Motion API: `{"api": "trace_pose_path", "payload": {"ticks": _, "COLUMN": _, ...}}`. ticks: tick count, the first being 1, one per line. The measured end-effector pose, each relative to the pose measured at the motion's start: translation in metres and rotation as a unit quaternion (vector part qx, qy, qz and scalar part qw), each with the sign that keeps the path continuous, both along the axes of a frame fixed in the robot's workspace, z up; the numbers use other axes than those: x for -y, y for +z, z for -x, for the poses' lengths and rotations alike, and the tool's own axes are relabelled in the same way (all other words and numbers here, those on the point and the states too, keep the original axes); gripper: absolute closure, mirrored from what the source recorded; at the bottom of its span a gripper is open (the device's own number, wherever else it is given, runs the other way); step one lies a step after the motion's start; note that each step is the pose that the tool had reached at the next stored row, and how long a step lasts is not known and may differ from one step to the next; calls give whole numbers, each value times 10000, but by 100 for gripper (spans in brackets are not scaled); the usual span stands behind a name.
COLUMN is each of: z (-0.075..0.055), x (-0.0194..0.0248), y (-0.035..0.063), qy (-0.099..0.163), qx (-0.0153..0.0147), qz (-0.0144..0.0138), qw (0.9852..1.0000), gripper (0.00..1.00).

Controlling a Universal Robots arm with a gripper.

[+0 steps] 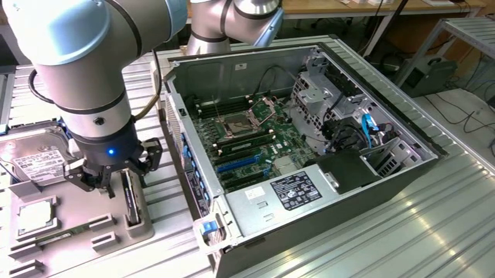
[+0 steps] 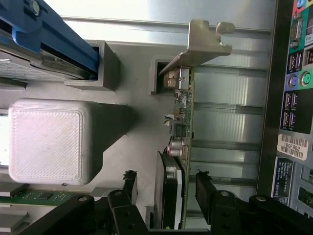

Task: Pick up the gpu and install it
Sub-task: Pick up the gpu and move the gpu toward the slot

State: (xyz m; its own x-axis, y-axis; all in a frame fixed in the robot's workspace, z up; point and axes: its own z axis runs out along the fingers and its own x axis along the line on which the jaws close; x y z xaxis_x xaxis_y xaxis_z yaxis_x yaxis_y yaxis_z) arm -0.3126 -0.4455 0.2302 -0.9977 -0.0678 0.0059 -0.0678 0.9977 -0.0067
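One thin dark gpu card (image 2: 185, 122), silver bracket (image 2: 205, 41) end, sits edge-on in grey holder (image 2: 132, 147); wide-open claw (image 2: 166, 177) straddles it, hiding one end.

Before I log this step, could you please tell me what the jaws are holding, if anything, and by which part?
Nothing is held: the jaws stand open on either side of the gpu, not closed on it.

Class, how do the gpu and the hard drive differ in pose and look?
The gpu stands on edge; the hard drive does too, its label facing sideways. The gpu is thin and dark; the hard drive is boxy and silver. Both sit in the grey fixture.
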Motion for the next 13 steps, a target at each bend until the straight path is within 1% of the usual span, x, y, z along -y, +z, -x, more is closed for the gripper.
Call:
{"api": "trace_pose_path", "payload": {"ticks": 1, "z": 0, "x": 0, "y": 0, "qy": 0, "qx": 0, "qz": 0, "qw": 10000, "gripper": 41}}
{"api": "trace_pose_path", "payload": {"ticks": 2, "z": 0, "x": 0, "y": 0, "qy": 0, "qx": 0, "qz": 0, "qw": 10000, "gripper": 48}}
{"api": "trace_pose_path", "payload": {"ticks": 3, "z": 0, "x": 0, "y": 0, "qy": 0, "qx": 0, "qz": 0, "qw": 10000, "gripper": 48}}
{"api": "trace_pose_path", "payload": {"ticks": 4, "z": 0, "x": 0, "y": 0, "qy": 0, "qx": 0, "qz": 0, "qw": 10000, "gripper": 55}}
{"api": "trace_pose_path", "payload": {"ticks": 5, "z": 0, "x": 0, "y": 0, "qy": 0, "qx": 0, "qz": 0, "qw": 10000, "gripper": 55}}
{"api": "trace_pose_path", "payload": {"ticks": 6, "z": 0, "x": 0, "y": 0, "qy": 0, "qx": 0, "qz": 0, "qw": 10000, "gripper": 61}}
{"api": "trace_pose_path", "payload": {"ticks": 13, "z": 1, "x": 0, "y": -1, "qy": 0, "qx": 0, "qz": 0, "qw": 10000, "gripper": 61}}
